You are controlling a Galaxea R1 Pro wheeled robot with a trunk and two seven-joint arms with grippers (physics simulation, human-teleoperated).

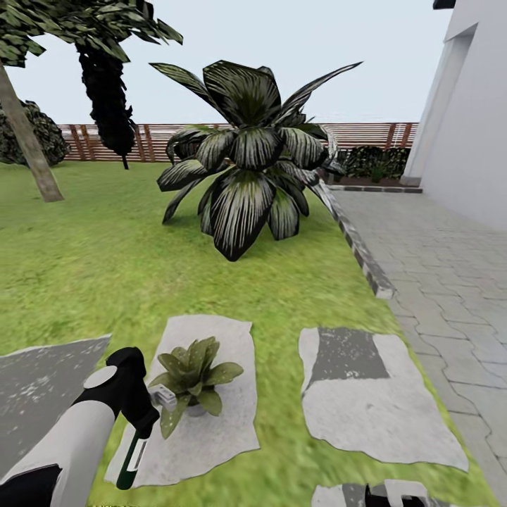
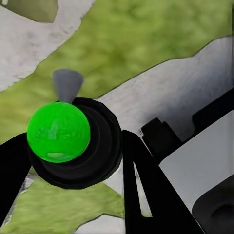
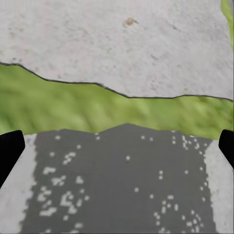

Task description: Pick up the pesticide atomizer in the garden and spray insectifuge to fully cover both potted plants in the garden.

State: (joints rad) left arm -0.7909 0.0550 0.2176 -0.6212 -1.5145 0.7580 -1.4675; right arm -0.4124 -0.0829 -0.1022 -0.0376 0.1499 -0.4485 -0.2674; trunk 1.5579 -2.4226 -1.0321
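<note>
Currently the left gripper (image 1: 141, 422) is clenched around the spray bottle (image 2: 58, 131), its nozzle just beside one potted plant (image 1: 191, 377) on a stepping stone (image 1: 225, 422). Right gripper (image 3: 117, 146) fingers spread wide, holding nothing, above another stone.

A green lawn (image 1: 105, 260) carries pale grey stepping stones in the garden, with one potted plant (image 1: 191, 373), a low rosette of pointed olive-green leaves in a small grey pot, standing on the middle stone (image 1: 211, 422). A darker stone (image 1: 42, 394) lies to its left and a two-tone stone (image 1: 373, 401) to its right, strips of grass between them. Farther back, a huge dark plant (image 1: 246, 155) with broad striped leaves rises from the grass beside a stone kerb (image 1: 355, 243), which edges a grey paved patio (image 1: 443, 282). A leaning tree trunk (image 1: 28, 144) also stands on the lawn at far left.
</note>
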